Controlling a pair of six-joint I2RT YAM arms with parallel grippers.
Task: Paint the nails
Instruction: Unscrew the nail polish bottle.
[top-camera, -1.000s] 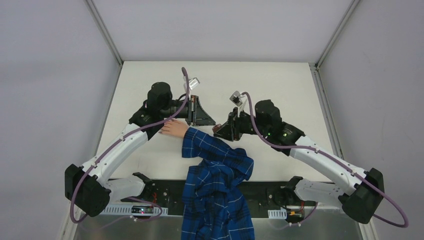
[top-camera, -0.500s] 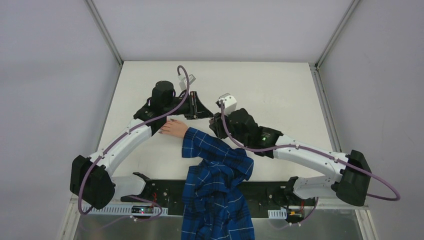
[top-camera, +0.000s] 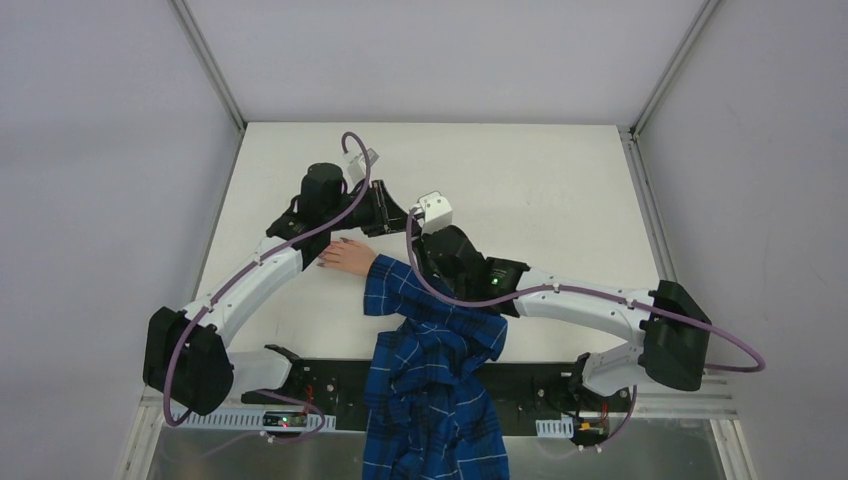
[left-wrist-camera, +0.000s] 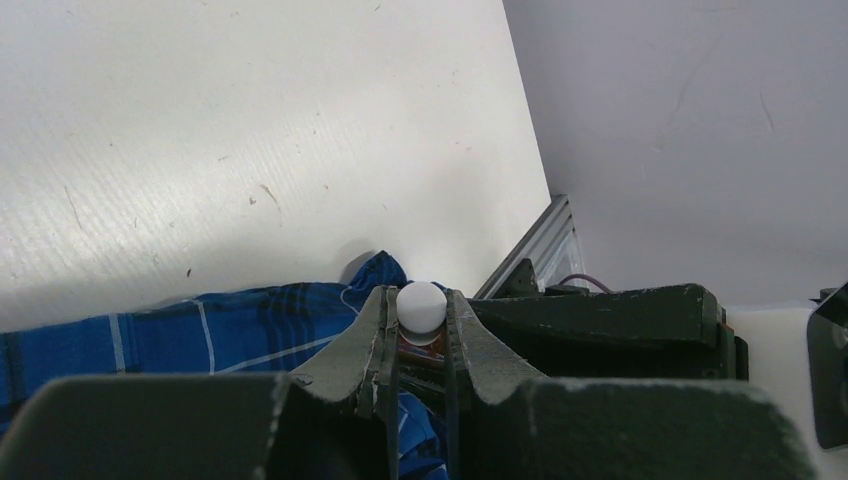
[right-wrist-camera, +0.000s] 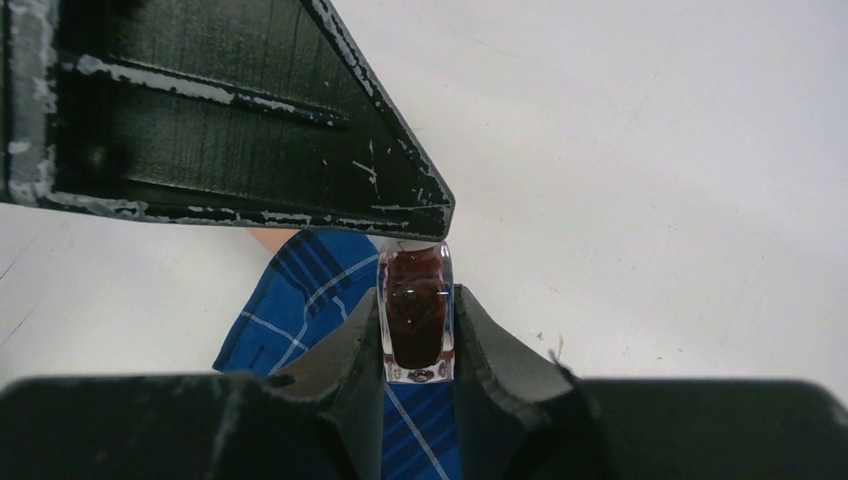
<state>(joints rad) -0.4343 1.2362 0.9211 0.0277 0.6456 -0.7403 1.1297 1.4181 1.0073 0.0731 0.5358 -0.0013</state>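
Compared with a second earlier, the right arm has swung left across the table (top-camera: 540, 170) until its wrist lies over the upper part of the sleeve (top-camera: 400, 288). The left wrist has moved slightly forward and left. The hand (top-camera: 350, 258) and the sleeve have kept their place.

Nearest the arm bases, a blue plaid shirt (top-camera: 430, 400) hangs over the near edge of the table, and its sleeve runs up and to the left onto the white surface. The pale pinkish hand emerges from the cuff, palm down, fingers pointing left. The nails (top-camera: 321, 264) appear only as tiny dark tips at the fingers' ends, beside the left forearm and well clear of both grippers' fingertips.

Just beyond the cuff, the right gripper (right-wrist-camera: 415, 330) is clamped on a small glass bottle (right-wrist-camera: 415, 312) of dark red liquid, held above the plaid fabric. The bottle's top reaches the lower edge of the left gripper's black finger.

The left gripper (left-wrist-camera: 420, 318) meets it from the far side, its fingers pressed against a round white cap (left-wrist-camera: 421, 305). A reddish-brown part shows directly under the cap, with the right gripper's black body close behind. Whether the cap is seated on the bottle or lifted off cannot be told.

Beyond the two grippers the table runs on to the grey back wall.
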